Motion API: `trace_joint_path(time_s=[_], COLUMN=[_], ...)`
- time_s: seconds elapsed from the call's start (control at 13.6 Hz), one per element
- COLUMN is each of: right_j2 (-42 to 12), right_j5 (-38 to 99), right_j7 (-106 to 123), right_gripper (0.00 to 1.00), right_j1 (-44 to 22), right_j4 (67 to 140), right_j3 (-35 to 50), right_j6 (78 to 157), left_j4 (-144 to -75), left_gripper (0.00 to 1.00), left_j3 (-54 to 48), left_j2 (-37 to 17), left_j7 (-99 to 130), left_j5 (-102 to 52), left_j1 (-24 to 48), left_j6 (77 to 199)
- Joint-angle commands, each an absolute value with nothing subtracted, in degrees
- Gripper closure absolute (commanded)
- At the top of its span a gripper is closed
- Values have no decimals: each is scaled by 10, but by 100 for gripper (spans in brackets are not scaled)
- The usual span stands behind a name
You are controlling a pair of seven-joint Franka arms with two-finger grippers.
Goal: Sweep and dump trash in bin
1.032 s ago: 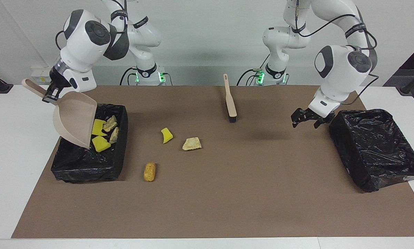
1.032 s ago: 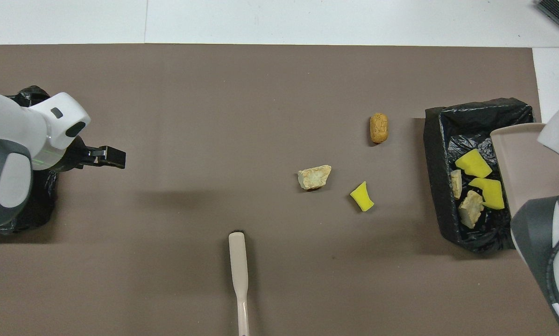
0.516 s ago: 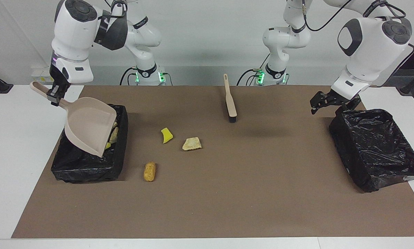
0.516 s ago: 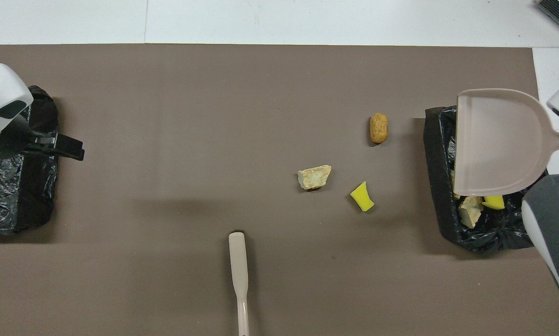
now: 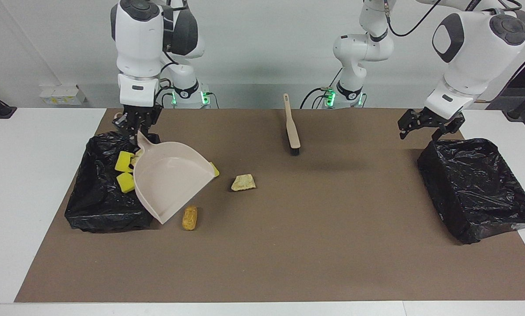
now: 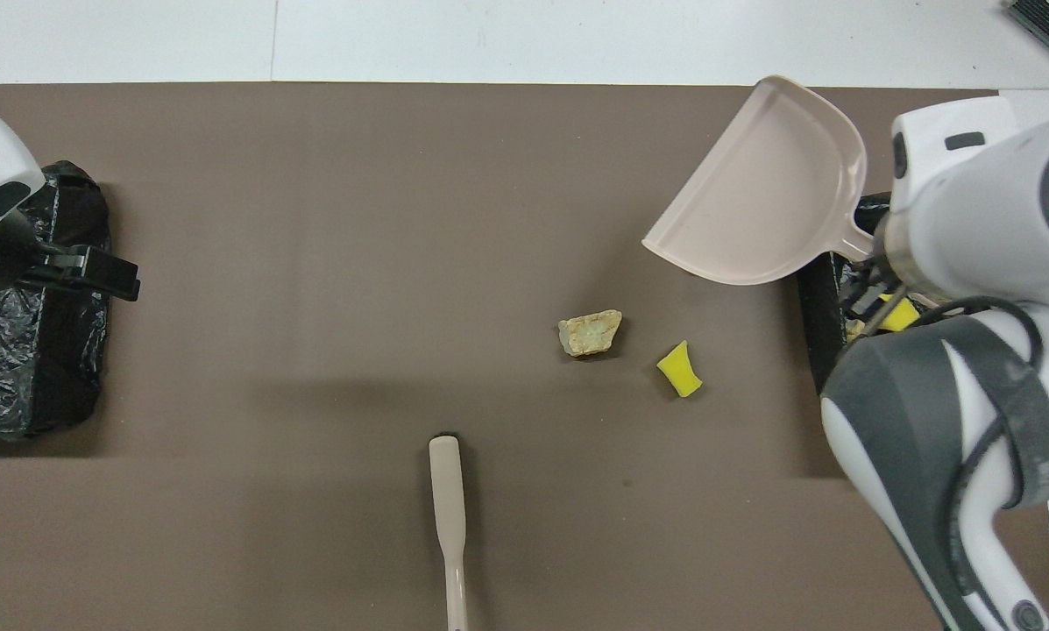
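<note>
Trash: I see yellow sponges (image 5: 124,173) in the bin (image 5: 96,199); roll (image 5: 190,218), chunk (image 5: 244,182) and sponge bit (image 6: 679,369) on the mat (image 5: 288,245).
Right gripper (image 5: 142,127): clamps the dustpan (image 5: 170,182) handle, over the bin's edge.
Left gripper (image 5: 425,125): fingers parted, empty, over the second bin (image 5: 477,188).

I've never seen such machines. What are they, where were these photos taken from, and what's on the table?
They are two robot arms at a table. One picture looks at them from across it, the other down from above them. The right arm holds a beige dustpan in its jaws, raised beside a black-lined bin with yellow sponge bits inside. A brush, a bread-like roll, a beige chunk and a yellow sponge bit lie on the mat. The left arm waits, jaws open, by a second bin.
</note>
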State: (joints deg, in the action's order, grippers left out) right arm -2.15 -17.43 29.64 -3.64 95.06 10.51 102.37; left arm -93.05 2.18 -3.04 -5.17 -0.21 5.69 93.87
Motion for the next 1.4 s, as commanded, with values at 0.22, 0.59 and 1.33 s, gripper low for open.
trace_joint_path(time_s=[0.22, 0.59, 1.33], right_j2=[-175, -301, -424], right_j5=[-116, -116, -96], right_j7=[-35, -240, -418], right_gripper=[100, 100, 100], right_j1=[-120, -201, -317], right_j4=[796, 698, 657], right_j3=[105, 105, 119], right_j6=[1019, 1067, 1135], left_j4=[-922, -922, -925], left_gripper=[0, 0, 0], left_j3=[18, 18, 18], left_j2=[-38, -38, -37], left_j7=[-58, -51, -56], left_j5=[4, 4, 4], left_j1=[47, 48, 54], left_j6=[936, 938, 931])
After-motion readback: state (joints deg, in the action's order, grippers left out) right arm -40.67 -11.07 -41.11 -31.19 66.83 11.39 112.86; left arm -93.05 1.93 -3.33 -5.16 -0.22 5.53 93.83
